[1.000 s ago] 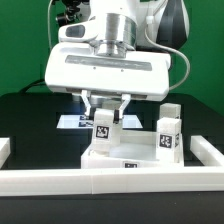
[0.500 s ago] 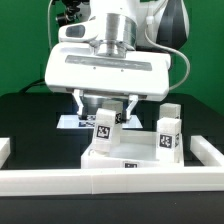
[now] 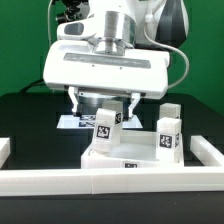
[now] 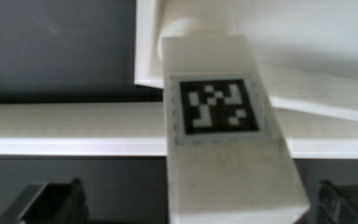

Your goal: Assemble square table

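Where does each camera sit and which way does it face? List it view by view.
Exterior view: off the arm, low at table height, facing the open gripper above the square table; arm shows.
Wrist view: on the wrist, looking down a tagged leg; both fingertips show.
Shared: that leg.

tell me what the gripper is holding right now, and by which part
Nothing. The gripper is open, its fingers standing clear on either side of the tagged leg, which stands on the square table top.
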{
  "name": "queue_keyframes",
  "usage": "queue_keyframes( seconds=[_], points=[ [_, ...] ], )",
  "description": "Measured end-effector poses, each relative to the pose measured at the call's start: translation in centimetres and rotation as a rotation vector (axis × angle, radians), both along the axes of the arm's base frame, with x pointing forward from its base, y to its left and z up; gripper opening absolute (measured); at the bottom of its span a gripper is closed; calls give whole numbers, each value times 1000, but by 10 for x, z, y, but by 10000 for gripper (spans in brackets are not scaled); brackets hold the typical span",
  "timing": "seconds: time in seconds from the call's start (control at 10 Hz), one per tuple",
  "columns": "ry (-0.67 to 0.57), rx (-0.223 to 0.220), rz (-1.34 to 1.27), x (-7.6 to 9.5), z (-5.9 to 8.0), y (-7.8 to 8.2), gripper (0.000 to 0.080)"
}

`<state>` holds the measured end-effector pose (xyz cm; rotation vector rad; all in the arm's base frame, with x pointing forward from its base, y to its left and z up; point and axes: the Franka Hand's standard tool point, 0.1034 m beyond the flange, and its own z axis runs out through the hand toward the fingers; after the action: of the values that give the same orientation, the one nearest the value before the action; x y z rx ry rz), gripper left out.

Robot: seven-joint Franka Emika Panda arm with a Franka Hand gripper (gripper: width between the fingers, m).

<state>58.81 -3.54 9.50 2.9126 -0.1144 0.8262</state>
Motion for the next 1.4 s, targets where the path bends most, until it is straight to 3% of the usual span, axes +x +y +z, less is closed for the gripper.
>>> queue_keyframes(
  seconds=[0.2,0.3,0.5,0.6,0.9,1.1,1.4],
  points=[
    [16,15,-5,2,10,-4,649],
    [50,38,-4,2,10,1,649],
    [64,40,-5,0,6,-1,649],
    [177,89,-4,-4,-5,2,649],
    [373,164,4,-4,-13,-1,649],
    [478,187,14,-4,-15,-2,649],
    [465,181,15,0,-14,-3,649]
  ],
)
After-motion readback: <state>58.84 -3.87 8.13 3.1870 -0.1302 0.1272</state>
